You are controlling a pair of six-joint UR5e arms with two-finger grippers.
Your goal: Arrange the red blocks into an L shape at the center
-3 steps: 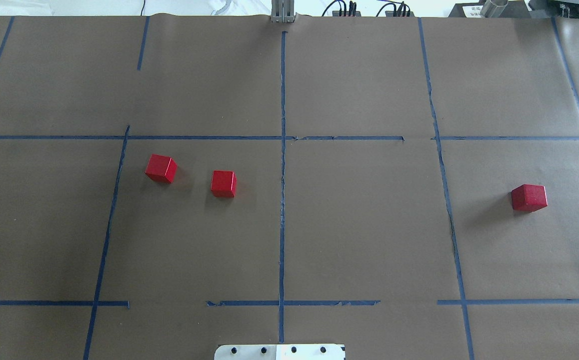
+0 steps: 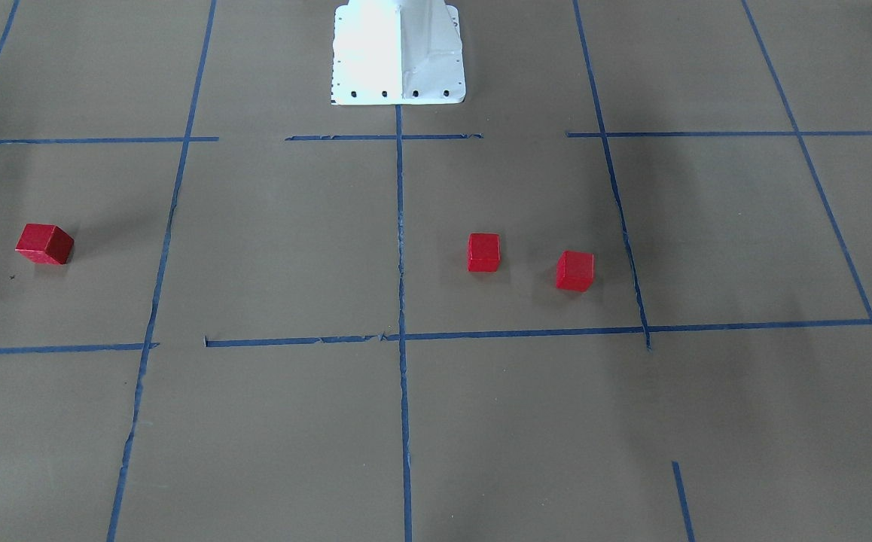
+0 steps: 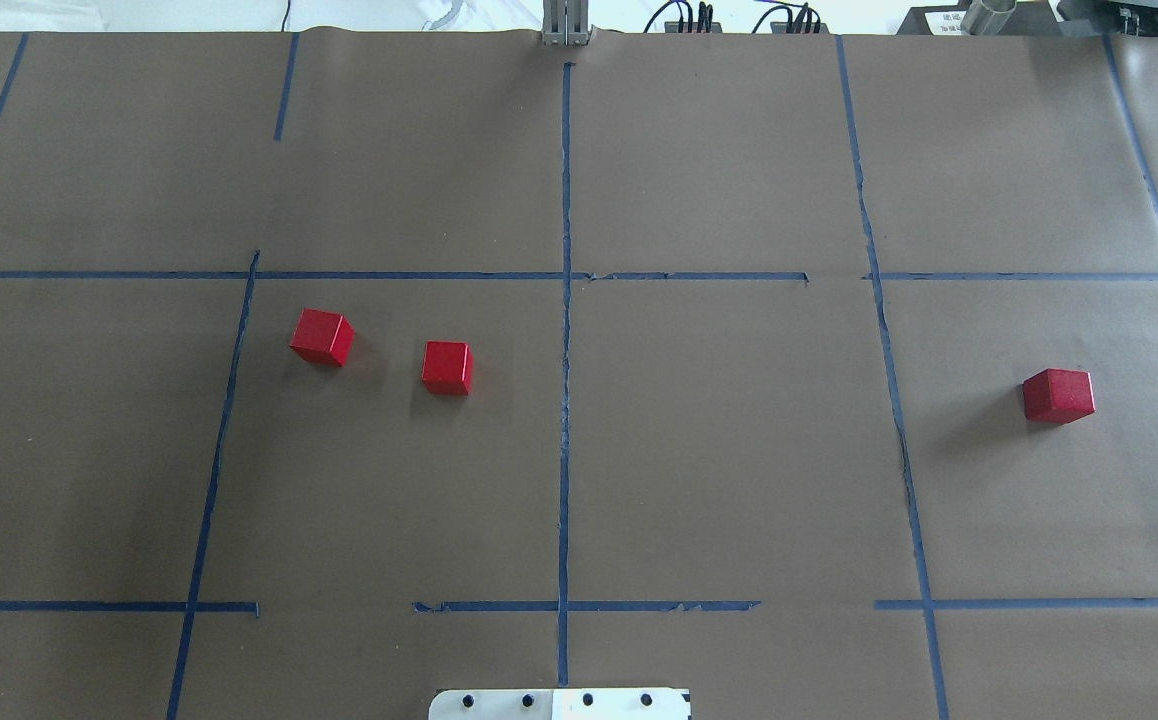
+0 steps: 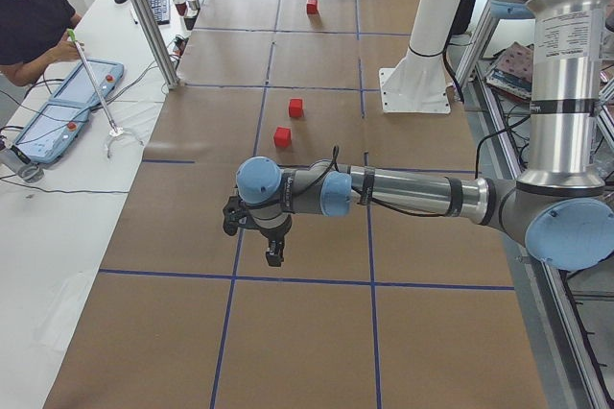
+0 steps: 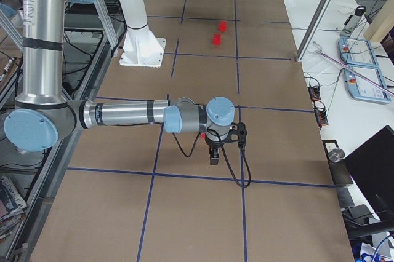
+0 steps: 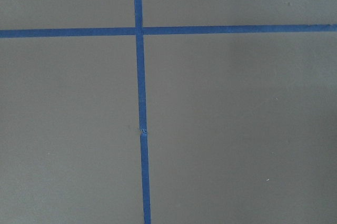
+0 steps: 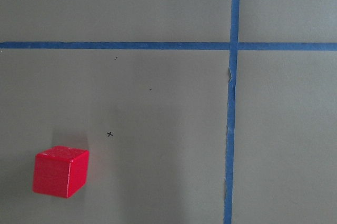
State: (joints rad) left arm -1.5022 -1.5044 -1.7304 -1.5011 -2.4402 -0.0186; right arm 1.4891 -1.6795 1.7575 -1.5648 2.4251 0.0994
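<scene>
The red blocks (image 3: 447, 367) lie ungathered, off the center (image 3: 629, 440); a first pickup is called for. How far the fingers of the left gripper (image 4: 274, 253) and right gripper (image 5: 213, 158) are open cannot be told.

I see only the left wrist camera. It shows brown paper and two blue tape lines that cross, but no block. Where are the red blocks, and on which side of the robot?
Observer: Two are on the robot's left of the centre tape line: the first red block nearer the line, the second red block farther out. They do not touch.
Operator: And the third one?
Observer: The third red block stands alone, far on the robot's right.
Operator: Is any block held?
Observer: No, all three rest on the paper. The left gripper hangs over bare paper, apart from them.
</scene>
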